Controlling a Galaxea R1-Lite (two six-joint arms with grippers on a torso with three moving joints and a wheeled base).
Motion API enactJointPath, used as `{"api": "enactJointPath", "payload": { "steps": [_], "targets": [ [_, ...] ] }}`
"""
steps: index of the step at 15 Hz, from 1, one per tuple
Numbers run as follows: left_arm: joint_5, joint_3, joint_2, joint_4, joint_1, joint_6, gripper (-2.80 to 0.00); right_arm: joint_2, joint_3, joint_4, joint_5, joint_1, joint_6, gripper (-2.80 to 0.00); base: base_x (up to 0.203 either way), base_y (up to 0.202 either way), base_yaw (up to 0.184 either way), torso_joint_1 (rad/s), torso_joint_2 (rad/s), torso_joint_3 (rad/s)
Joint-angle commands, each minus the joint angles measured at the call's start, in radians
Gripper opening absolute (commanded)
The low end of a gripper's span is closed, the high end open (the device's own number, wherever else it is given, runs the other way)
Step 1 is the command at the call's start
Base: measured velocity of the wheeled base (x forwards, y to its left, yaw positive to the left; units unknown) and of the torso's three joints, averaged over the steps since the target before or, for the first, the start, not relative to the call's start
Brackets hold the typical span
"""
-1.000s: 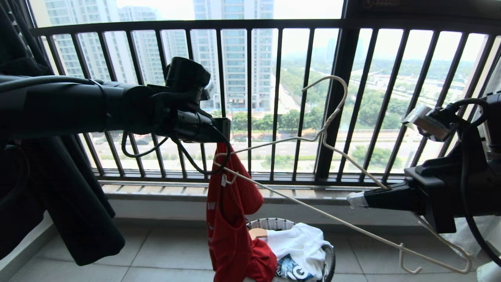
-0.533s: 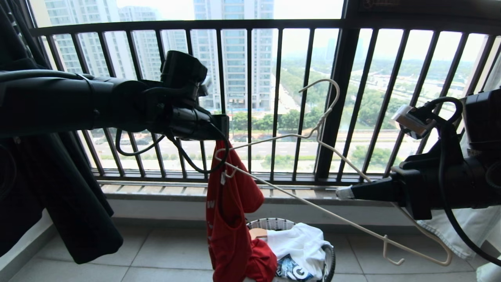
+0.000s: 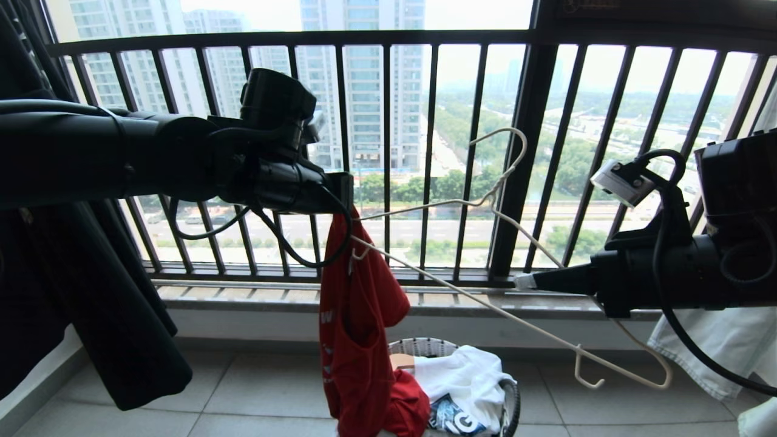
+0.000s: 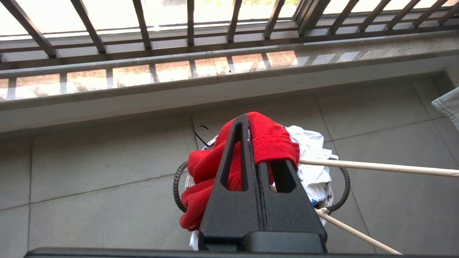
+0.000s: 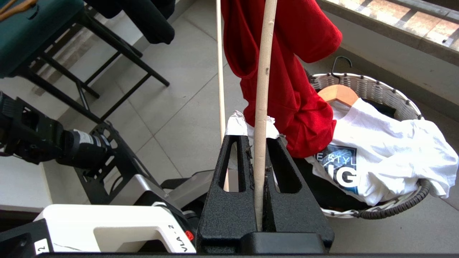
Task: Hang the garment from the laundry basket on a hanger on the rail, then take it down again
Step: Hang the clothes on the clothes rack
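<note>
The right gripper [image 5: 261, 134] is clamped on the thin white wire hanger [image 5: 263, 86]; its wrist view shows a wooden hanger [image 5: 337, 95] in the round white woven basket [image 5: 362, 86].

The left gripper [image 4: 249, 125] pinches the red T-shirt [image 4: 269, 139].

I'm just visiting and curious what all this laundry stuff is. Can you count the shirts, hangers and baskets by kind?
Red T-shirt, held up by the left gripper: 1
White T-shirt in the basket: 1
White wire hanger, held by the right gripper: 1
Wooden hanger in the basket: 1
Basket: 1
Total: 5
</note>
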Motion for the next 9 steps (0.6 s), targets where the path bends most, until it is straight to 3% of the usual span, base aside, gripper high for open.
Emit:
{"api": "enactJointPath", "payload": {
  "steps": [1,9],
  "targets": [
    [0.001,0.0,-0.002,0.001,0.001,-0.002,-2.8,0.002,-0.006,-0.004,-0.025,-0.008,0.001,-2.8,0.0,0.0,0.0,0.0,0.0,0.0],
    [0.002,-0.006,-0.005,-0.001,0.001,-0.017,-2.8,0.002,-0.047,0.003,-0.041,-0.091,-0.007,-2.8,0.0,0.0,0.0,0.0,0.0,0.0]
  ]
}}
